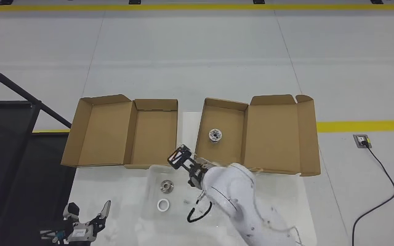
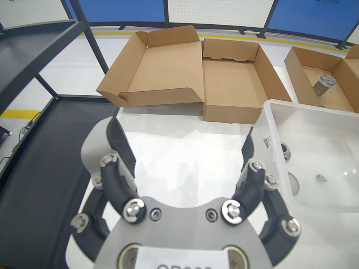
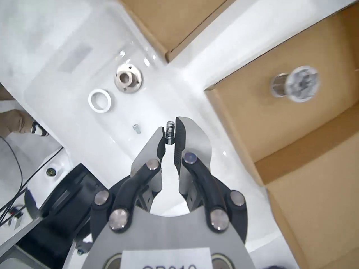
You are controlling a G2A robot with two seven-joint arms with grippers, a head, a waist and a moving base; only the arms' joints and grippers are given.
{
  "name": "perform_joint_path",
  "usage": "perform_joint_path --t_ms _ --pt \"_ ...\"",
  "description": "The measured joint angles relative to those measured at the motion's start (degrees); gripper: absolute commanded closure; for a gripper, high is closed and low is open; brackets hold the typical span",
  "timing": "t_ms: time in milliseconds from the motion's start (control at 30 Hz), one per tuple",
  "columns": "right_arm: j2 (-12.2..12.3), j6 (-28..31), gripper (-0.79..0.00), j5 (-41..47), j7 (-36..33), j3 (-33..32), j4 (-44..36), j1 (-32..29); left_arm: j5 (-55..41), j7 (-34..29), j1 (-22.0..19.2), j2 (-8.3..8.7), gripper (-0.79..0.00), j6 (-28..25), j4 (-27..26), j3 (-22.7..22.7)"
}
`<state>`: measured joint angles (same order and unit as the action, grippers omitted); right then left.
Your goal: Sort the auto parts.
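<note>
My right gripper [image 3: 170, 132] is shut on a small silver bolt [image 3: 169, 135], held above the clear plastic bin [image 3: 84, 65] near its corner by the two cardboard boxes; from above the right gripper [image 1: 180, 158] sits at the bin's far edge. In the bin lie a metal flange [image 3: 128, 78], a white ring [image 3: 99, 101] and a small screw [image 3: 137, 129]. A finned metal part [image 3: 301, 83] lies in the right box [image 1: 221, 138]. My left gripper [image 2: 185, 144] hangs open over bare table left of the bin, nothing between its fingers.
The left cardboard box [image 1: 152, 132] has its lid flap [image 1: 98, 130] folded out to the left; the right box's lid [image 1: 274, 135] lies open to the right. A black rack [image 2: 39, 65] stands at the table's left edge.
</note>
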<state>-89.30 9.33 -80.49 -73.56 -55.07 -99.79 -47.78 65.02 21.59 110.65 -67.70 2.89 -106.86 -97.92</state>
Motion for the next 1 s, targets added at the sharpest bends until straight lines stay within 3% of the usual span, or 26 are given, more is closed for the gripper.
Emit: perform_joint_path --t_ms 100,200,433,633,1000 --pt "0.33 -0.12 0.0 -2.29 2.31 -2.07 -2.8 0.07 0.0 0.0 0.0 0.0 -0.785 0.0 0.0 0.0" --pt "0.13 -0.43 0.0 -2.79 4.11 -2.91 1.27 3.06 0.0 0.0 0.0 0.0 -0.785 0.0 0.0 0.0" --pt "-1.23 -4.51 0.0 -0.79 6.57 -4.05 22.56 14.36 0.0 0.0 0.0 0.0 -0.785 0.0 0.0 0.0" --pt "-1.71 -4.93 0.0 1.87 8.49 -5.7 38.65 20.41 0.0 0.0 0.0 0.0 -0.785 0.0 0.0 0.0" --pt "-3.01 -4.54 0.0 1.98 13.21 -3.34 56.17 25.51 0.0 0.0 0.0 0.0 -0.785 0.0 0.0 0.0"
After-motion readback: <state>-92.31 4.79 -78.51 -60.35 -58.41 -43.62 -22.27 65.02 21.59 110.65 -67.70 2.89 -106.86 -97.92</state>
